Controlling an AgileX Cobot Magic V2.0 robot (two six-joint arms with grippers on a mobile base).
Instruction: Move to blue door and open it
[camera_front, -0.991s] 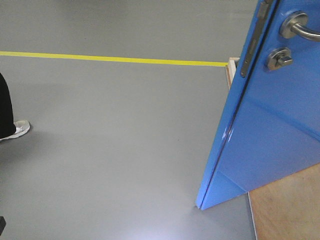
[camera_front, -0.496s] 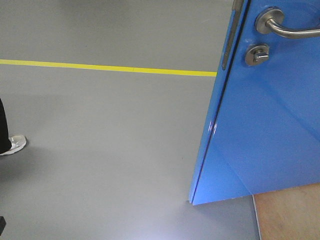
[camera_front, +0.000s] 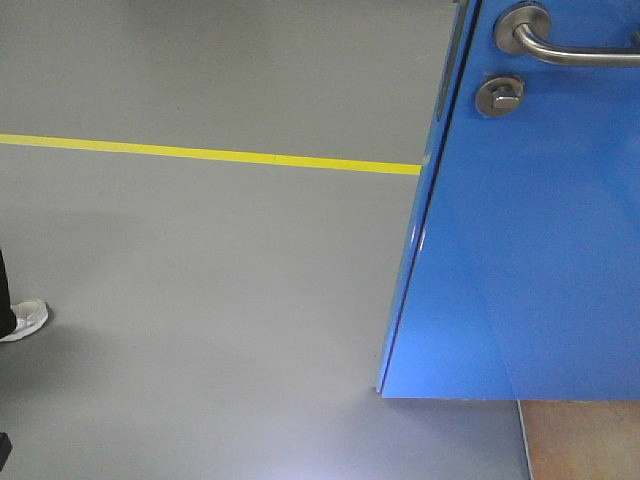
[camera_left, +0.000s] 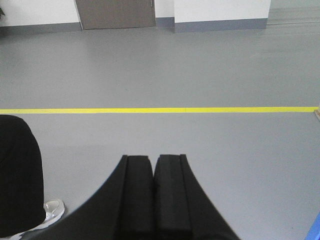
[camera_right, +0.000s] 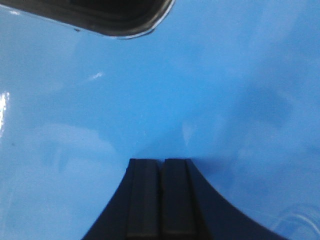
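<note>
- Grey floor (camera_front: 200, 300) fills the room, crossed by a yellow line (camera_front: 200, 153); the door (camera_front: 540, 250) stands at the right of the front view, its free edge toward us and its long axis upright.
- Its lever (camera_front: 560, 45) sits at the top right of that view, running off to the right, with the lock (camera_front: 499, 95) just below it.
- Our right gripper (camera_right: 161, 170) faces the door panel (camera_right: 175, 100) head-on. Its jaws are pressed together with nothing between them, and the tips look to be touching or just short of the glossy face; we cannot tell which.
- Our left gripper (camera_left: 153, 170) is likewise closed and empty, pointing at open floor well away from the door, whose edge only shows at the far right corner.
- We judge the right arm to be the nearer one, so any push falls to it, straight ahead into the panel.
- A shoe (camera_front: 22, 320) and dark leg (camera_left: 17, 170) stand at the left, well apart from the door.
</note>
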